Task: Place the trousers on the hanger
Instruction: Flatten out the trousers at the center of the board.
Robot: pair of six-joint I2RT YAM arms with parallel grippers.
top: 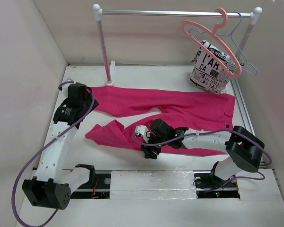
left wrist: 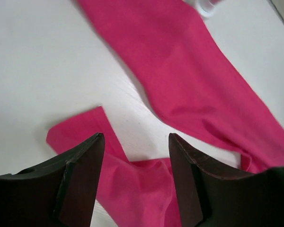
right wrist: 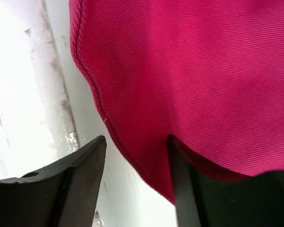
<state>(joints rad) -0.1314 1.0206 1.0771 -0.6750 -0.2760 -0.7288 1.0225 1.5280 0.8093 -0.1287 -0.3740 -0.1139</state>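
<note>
We see the bright magenta-pink soft fabric trousers (top: 189,109) lying flat on the white table (top: 132,78), waist to the right. One leg runs straight along the far side, and the nearer leg is folded over near its end. The salmon-pink plastic hanger (top: 185,27) hangs by its hook from the metal rail (top: 170,13), well apart from the trousers. Our left gripper (left wrist: 136,138) hovers above the leg ends, fingers spread. Our right gripper (right wrist: 137,139) sits low with its fingers apart and the near hem between them, not clamped.
</note>
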